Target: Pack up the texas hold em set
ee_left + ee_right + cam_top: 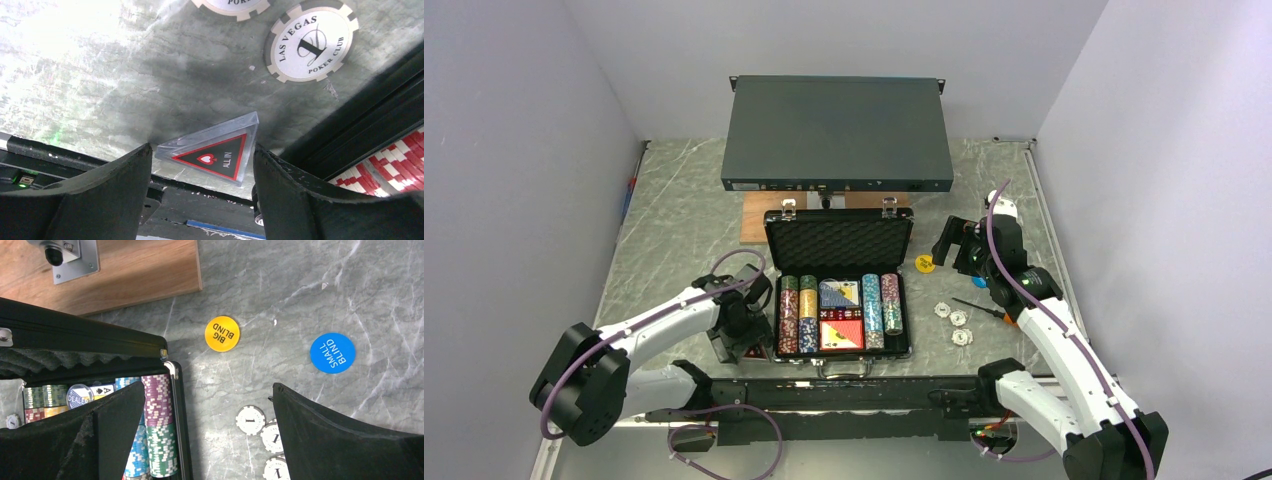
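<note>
reaching low beside the briefcase (839, 240), left claw (202, 152) flanks the triangular marker (215, 157).

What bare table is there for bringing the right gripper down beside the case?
Free: marble between the yellow disc and blue disc; wider bare marble left of the briefcase lid, beside the wooden board. Crowded: right of the briefcase's front, where white chips and the screwdriver lie.

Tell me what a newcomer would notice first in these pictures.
The open black briefcase in the middle stands out, with bright rows of poker chips. Behind it lies a large dark grey rack box. A clear triangular ALL IN marker lies between the fingers of the left gripper; a yellow BIG BLIND disc and a blue SMALL BLIND disc lie right of the case.
</note>
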Available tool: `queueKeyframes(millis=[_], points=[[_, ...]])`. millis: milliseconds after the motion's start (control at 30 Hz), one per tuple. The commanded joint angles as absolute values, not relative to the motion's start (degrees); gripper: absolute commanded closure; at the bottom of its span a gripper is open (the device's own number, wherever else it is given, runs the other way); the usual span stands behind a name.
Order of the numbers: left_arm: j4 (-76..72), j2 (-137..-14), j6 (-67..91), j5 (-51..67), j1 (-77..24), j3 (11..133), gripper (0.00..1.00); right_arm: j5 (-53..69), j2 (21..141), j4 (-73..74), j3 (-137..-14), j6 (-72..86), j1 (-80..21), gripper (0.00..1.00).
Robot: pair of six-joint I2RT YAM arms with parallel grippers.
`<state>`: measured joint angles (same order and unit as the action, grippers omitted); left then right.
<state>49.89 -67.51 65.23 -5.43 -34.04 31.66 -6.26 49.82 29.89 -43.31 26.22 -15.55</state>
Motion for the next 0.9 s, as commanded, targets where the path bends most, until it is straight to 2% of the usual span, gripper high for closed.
queueKeyframes(millis=[0, 233, 433, 567, 667, 767, 867], points=[[44.06, -68.01, 63.68, -8.26, -33.97, 30.65, 0.29, -6.07, 49.48, 27.96, -43.20, 26.98, -15.52, 0.00], [47.75, -65.90, 63.75, -10.37, -34.01, 31.86, 0.63, -5.81, 49.51, 27.86, -43.18, 27.07, -15.56, 0.00], [58.14, -58.54, 62.90, -16.32, -33.96, 38.38, 0.70, -6.04, 49.38, 28.17, -43.51, 26.89, -15.53, 0.00], [51.61, -49.97, 49.80, -11.01, -34.01, 41.13, 0.84, -5.77, 49.50, 27.72, -43.19, 27.13, -15.55, 0.00], [40.63, -44.91, 41.31, -1.30, -34.10, 39.70, 0.86, -5.28, 49.74, 27.36, -43.07, 27.39, -15.55, 0.00], [30.93, -46.37, 37.49, 8.66, -36.52, 39.52, 0.83, -5.26, 49.81, 27.38, -43.14, 27.51, -15.56, 0.00], [29.33, -54.36, 29.92, 4.23, -47.93, 46.29, 0.81, -5.27, 49.65, 27.42, -43.24, 27.57, -15.54, 0.00]])
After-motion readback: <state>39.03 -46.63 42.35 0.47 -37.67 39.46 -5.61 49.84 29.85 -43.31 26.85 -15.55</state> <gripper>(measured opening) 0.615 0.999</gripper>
